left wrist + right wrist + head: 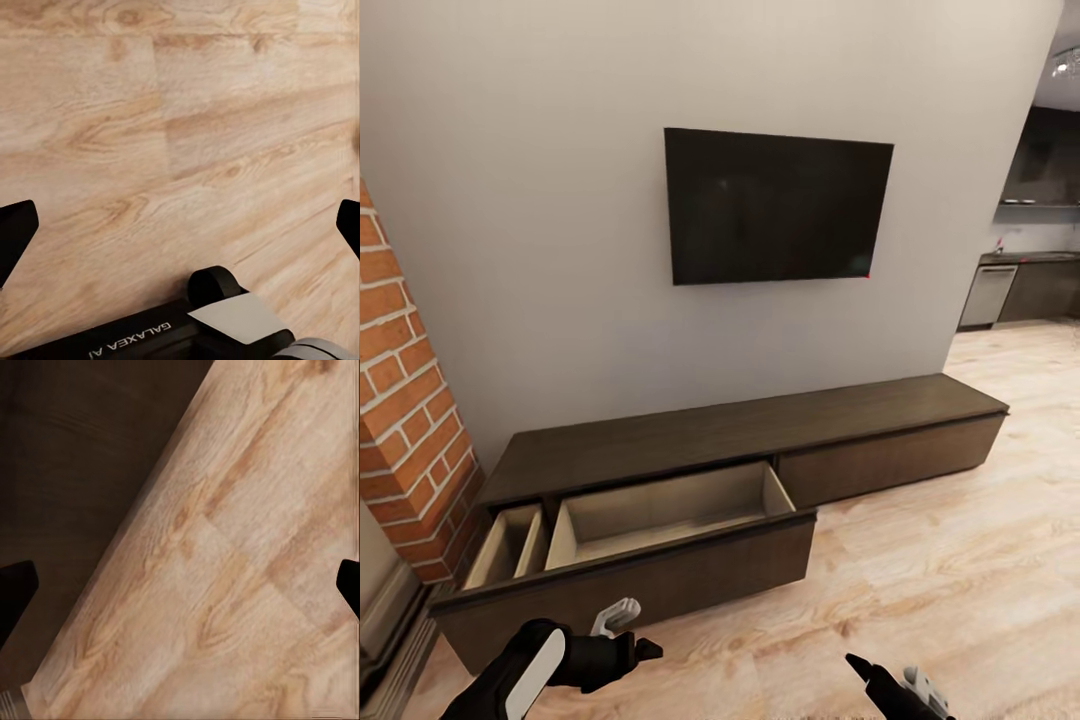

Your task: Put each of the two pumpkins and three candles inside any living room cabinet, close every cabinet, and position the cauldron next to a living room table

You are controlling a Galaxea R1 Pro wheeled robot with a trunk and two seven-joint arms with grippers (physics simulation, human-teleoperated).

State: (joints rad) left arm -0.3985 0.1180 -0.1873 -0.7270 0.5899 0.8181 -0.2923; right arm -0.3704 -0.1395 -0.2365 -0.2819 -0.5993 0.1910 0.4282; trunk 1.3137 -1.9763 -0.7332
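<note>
Both tools, left tool (180, 225) and right tool (180, 581), seemingly spread wide, hold nothing above floor (187, 112).

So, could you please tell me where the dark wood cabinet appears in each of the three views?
Head view: cabinet along the wall under the TV, left drawer open.
Left wrist view: I can't find it; bare wooden floor.
Right wrist view: dark panel, probably the cabinet front.
Shared landmark: the floor.

A: From where does the head camera look?
B: From high, down at the cabinet (690, 520) along the wall.
A: And the wrist cameras?
B: Both look close down at the wooden floor (180, 135); the right one shares the cabinet's dark front.
</note>
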